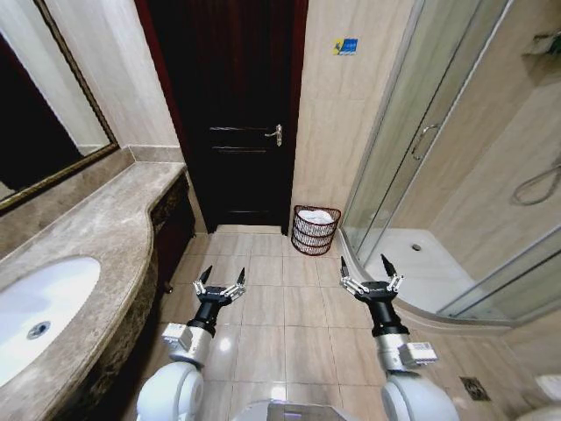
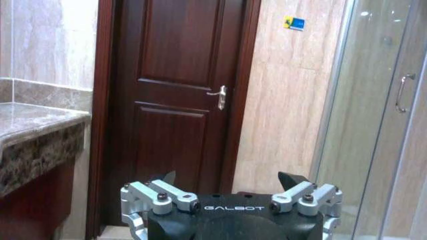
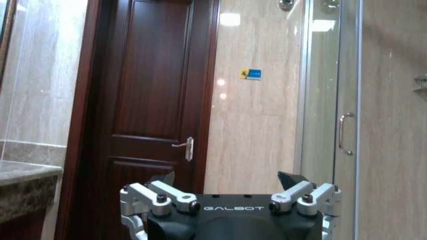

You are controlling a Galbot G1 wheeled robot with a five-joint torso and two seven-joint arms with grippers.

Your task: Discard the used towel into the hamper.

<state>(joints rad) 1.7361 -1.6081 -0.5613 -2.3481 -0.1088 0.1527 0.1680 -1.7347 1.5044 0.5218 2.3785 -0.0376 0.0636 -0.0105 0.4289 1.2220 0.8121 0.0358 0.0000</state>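
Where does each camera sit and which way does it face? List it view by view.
Head view: high, looking forward and down at the floor, hamper, left gripper and right gripper, both open.
Left wrist view: behind the left gripper, facing the door.
Right wrist view: behind the right gripper, facing the door.
Shared: door, blue wall sticker.

Bright, even overhead light fills the bathroom; lamp glare spots the glossy wall tiles [image 3: 230, 20] beside the dark door [image 1: 232, 105], which swallows detail. The head view bows straight lines at its edges. Floor tiles [image 1: 263, 324] gleam softly.
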